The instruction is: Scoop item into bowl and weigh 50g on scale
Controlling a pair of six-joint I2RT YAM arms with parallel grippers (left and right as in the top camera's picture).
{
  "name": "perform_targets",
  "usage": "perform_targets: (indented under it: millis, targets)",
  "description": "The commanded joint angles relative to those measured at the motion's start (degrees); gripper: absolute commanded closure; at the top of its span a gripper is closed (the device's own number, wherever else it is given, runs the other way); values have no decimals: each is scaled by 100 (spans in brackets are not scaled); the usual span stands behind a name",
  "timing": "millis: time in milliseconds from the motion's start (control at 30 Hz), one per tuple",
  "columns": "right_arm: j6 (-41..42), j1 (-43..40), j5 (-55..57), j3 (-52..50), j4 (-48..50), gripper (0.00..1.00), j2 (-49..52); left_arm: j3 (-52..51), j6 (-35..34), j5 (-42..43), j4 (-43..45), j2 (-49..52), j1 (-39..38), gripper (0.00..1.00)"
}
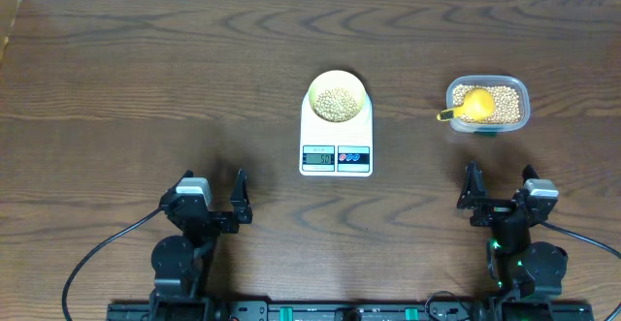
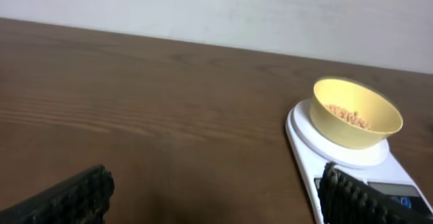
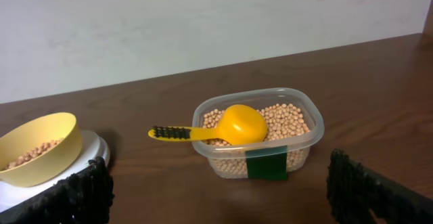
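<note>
The pale-yellow bowl [image 1: 338,98] [image 2: 355,113] [image 3: 37,149] stands on the white scale [image 1: 336,139] [image 2: 318,149] and holds a layer of tan beans [image 1: 337,104]. To its right a clear tub [image 1: 488,104] [image 3: 260,139] is full of beans [image 3: 287,119], with a yellow scoop [image 1: 471,105] [image 3: 230,126] lying upside down on them, handle over the left rim. My left gripper [image 1: 215,203] [image 2: 216,200] is open above the table near its front, left of the scale. My right gripper [image 1: 498,197] [image 3: 220,190] is open in front of the tub. Both are empty.
The scale's display [image 1: 318,157] and its buttons [image 1: 353,156] face the front edge. A green label [image 3: 266,164] marks the tub's near wall. Bare brown table [image 1: 146,79] spreads to the left, and a pale wall [image 2: 216,7] lies behind it.
</note>
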Motion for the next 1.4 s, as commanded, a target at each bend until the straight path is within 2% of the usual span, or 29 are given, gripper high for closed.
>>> perform_targets:
  millis: [0,200,1367]
  targets:
    - [-59,-9,50,-20,-13,1,-31,-184,37,2,17,-214,28,1]
    - [-59,-9,48,-20,-15,1,-31,-186,37,-210,22,-212,28,1]
    - [-59,-9,48,-20,-13,1,-31,-186,33,-205,22,-197,28,1]
